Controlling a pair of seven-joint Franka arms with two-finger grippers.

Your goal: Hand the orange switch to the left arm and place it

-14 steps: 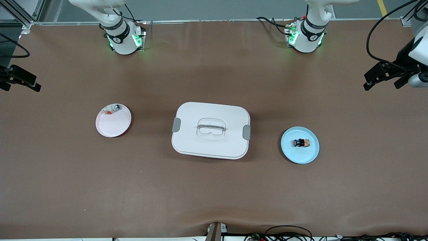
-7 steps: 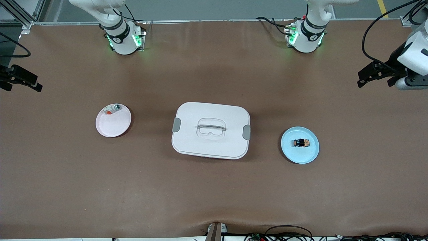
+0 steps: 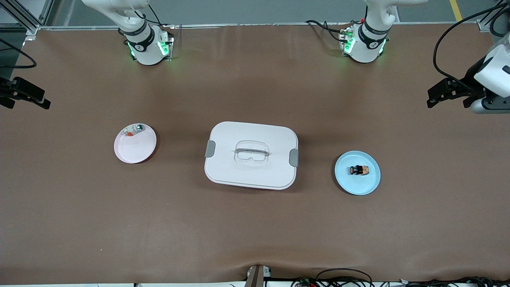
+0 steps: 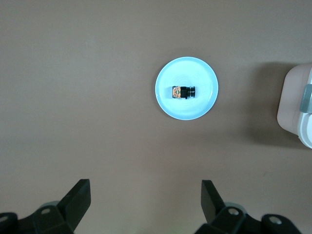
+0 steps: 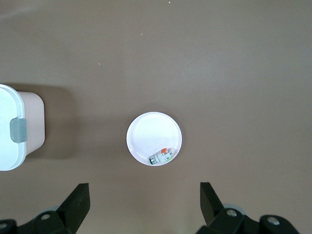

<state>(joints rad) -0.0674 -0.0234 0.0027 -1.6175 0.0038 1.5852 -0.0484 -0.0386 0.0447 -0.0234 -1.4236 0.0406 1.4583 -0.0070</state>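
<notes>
While orange switch point(image 3: 359, 170) lies on white plate (box point(image 3: 251, 167) shut).

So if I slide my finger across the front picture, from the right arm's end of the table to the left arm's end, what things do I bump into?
Right gripper → white plate holding the orange switch → box → blue plate holding a small black part → left gripper.
</notes>
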